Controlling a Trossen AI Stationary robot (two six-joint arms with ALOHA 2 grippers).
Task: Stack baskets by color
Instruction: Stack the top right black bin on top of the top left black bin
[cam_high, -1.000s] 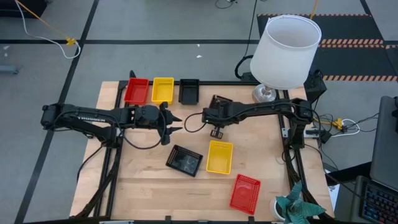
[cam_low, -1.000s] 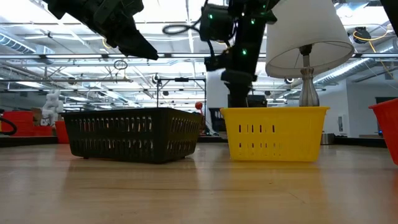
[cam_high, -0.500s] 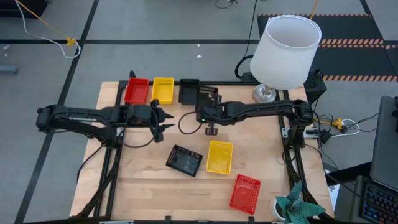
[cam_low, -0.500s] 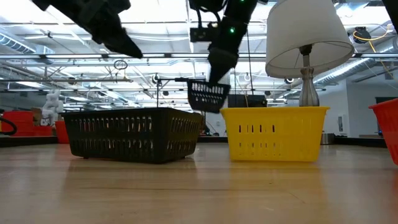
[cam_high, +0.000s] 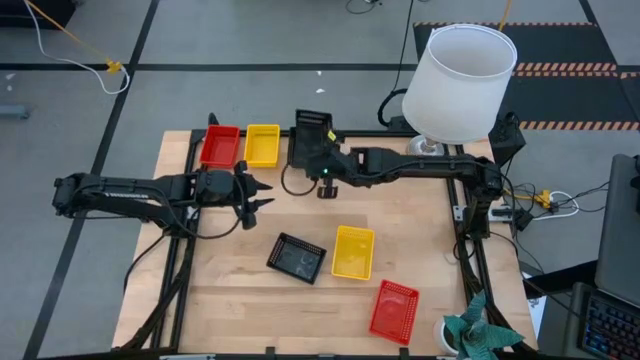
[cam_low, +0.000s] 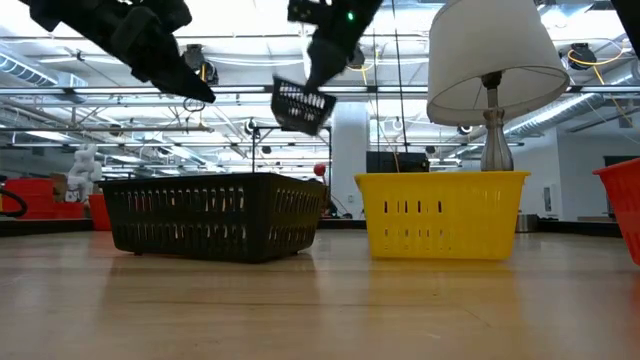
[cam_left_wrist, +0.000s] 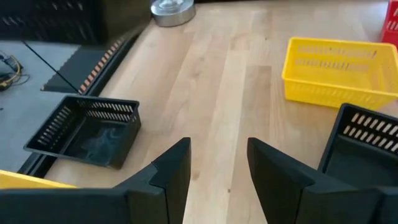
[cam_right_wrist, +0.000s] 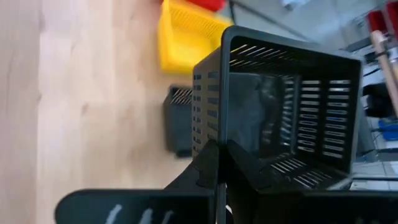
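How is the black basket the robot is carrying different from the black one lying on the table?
The carried basket hangs tilted in the air, pinched by the shut right gripper; the loose black basket sits flat on the table. The carried one is near the back row; the loose one is mid-table beside a yellow basket. Both are black mesh.

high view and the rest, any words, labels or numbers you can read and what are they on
Left arm: pale lettering along the link in the high view, too small to read.
Baskets, lamp and table: no text visible in any view.
Low view background: no readable signs.
Wrist views: no text.
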